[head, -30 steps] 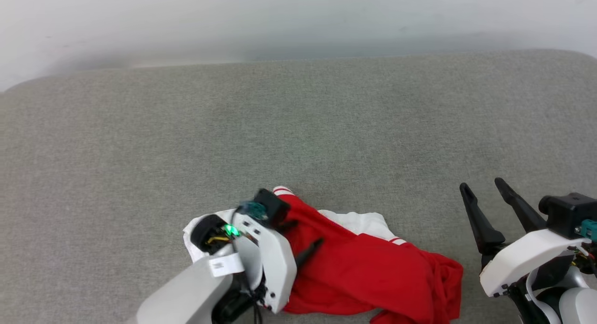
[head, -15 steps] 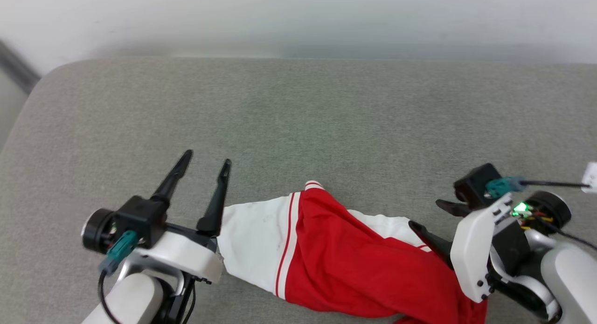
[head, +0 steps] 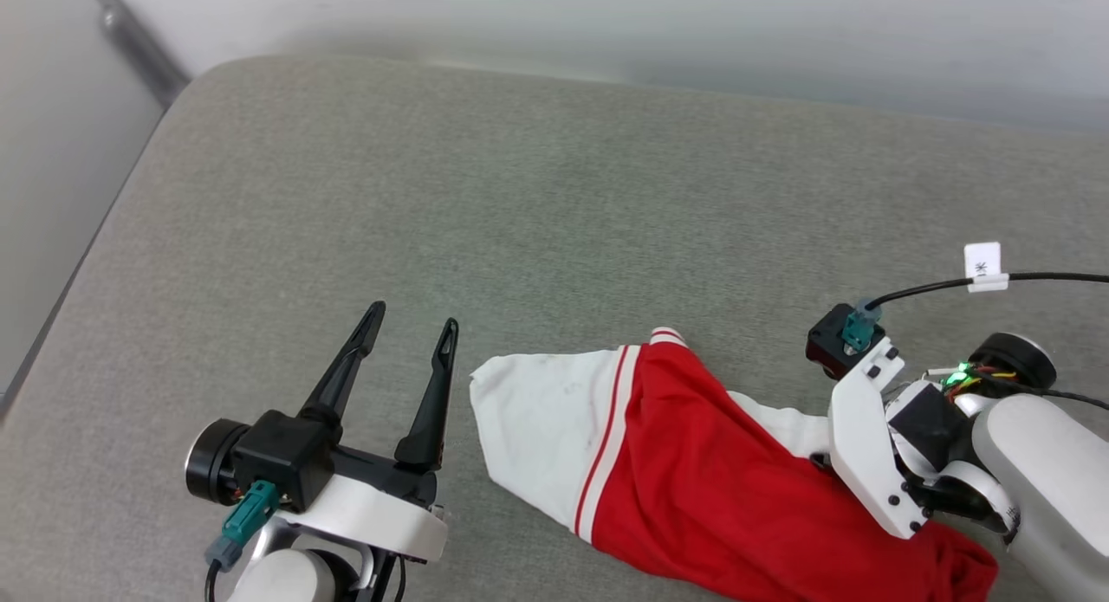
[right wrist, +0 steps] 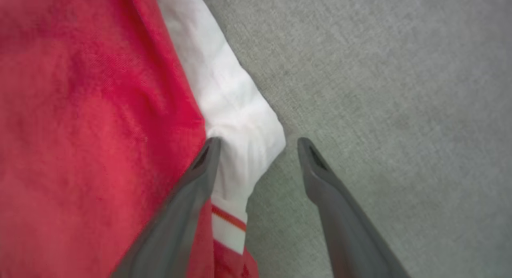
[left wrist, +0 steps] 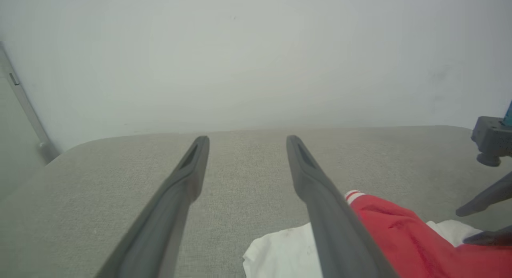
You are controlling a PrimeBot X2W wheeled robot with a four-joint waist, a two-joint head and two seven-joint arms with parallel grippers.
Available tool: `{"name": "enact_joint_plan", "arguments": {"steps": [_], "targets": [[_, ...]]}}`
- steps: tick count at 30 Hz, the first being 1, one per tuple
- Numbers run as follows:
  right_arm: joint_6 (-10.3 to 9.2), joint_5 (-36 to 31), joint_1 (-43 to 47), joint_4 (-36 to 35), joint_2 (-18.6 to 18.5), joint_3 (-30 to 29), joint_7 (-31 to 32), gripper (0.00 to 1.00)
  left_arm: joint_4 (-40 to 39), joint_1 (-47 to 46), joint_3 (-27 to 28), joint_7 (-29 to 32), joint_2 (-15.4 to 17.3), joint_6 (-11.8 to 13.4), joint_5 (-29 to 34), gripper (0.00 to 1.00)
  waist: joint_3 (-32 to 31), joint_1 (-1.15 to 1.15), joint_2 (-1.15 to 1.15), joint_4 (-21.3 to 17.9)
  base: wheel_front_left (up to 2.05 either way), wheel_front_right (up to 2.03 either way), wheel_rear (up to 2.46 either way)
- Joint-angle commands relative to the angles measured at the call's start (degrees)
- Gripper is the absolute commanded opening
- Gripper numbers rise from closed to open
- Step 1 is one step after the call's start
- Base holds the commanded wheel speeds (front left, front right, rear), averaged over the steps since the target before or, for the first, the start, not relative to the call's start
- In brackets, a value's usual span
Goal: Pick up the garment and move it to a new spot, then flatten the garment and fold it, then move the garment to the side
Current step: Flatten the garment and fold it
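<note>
Cloth and grippers on a wide grey cushion (head: 554, 195): the garment (head: 719, 498), a red jersey with white sleeves, lies crumpled in a long strip close to the cushion's near edge. Its long axis runs from a white sleeve (head: 546, 420) at the robot's left toward the near right corner, where the red bulk bunches up. The left gripper (head: 414, 318) hovers just beside that sleeve's hem, on the side away from the shirt. Its two dark fingers are spread wide, empty, and point toward the far edge, so the shirt lies off to its right rather than ahead of it. The right gripper (right wrist: 259, 141) is the nearer one. It points down over the strip, jaws apart and holding nothing. One finger is over the seam where red cloth meets a second white sleeve (right wrist: 240, 110) and the other is over bare cushion, so the sleeve's corner sits between them. Whether the fingertips touch the cloth cannot be told. The coming grab looks likely to fall to the right arm, which need only lower and close; the left would have to swing to its right to reach the hem.
</note>
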Motion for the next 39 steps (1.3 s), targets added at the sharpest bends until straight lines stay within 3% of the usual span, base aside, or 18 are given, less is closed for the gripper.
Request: {"name": "enact_joint_plan", "arguments": {"steps": [1, 14, 15, 16, 20, 26, 32, 39], "targets": [[-0.03, 0.1, -0.9, 1.0, -0.3, 0.6, -0.2, 1.00, 0.1, 0.8, 0.4, -0.1, -0.3, -0.4, 0.4, 1.00, 0.5, 0.00, 0.00, 0.9, 0.00, 0.00, 0.00], [-0.06, 2.0, -0.8, 12.0, -0.6, 9.4, -1.6, 1.00, 0.3, 1.2, 4.4, -0.1, -5.4, -5.0, 4.6, 1.00, 3.9, 0.00, 0.00, 4.5, 0.00, 0.00, 0.00], [-0.07, 2.3, -0.5, 12.7, -0.6, 9.8, -1.7, 0.29, 0.3, 1.2, 4.7, -0.1, -5.7, -5.4, 4.8, 1.00, 4.1, 0.00, 0.00, 4.6, 0.00, 0.00, 0.00], [-0.07, 2.7, -0.1, 13.2, -0.5, 10.2, -1.8, 0.00, 0.4, 1.2, 5.0, -0.1, -6.0, -5.6, 5.1, 1.00, 4.2, 0.00, 0.00, 4.7, 0.00, 0.00, 0.00], [-0.06, 4.3, 0.1, 14.1, -0.3, 10.0, -3.2, 0.00, 1.0, 1.6, 6.3, -0.1, -6.9, -6.4, 5.9, 1.00, 3.9, 0.00, 0.00, 4.4, 0.00, 0.00, 0.00], [-0.12, 5.5, -2.2, 14.3, -1.4, 5.1, -8.3, 0.00, 1.3, 2.4, 8.6, -0.1, -7.5, -7.5, 7.0, 1.00, 2.3, 0.00, 0.00, 2.3, 0.00, 0.00, 0.00], [-0.07, 4.6, -3.0, 16.3, -3.5, -2.4, -14.4, 0.00, 1.1, 2.8, 9.9, -0.1, -8.3, -8.5, 8.1, 1.00, 1.9, 0.00, 0.00, 0.3, 0.00, 0.00, 0.00], [-0.06, -0.1, -2.5, 24.7, -5.0, -14.5, -22.5, 0.00, 1.2, 3.0, 11.5, -0.1, -9.3, -9.5, 9.0, 1.00, 2.3, 0.00, 0.00, -1.2, 0.00, 0.00, 0.00]]}}
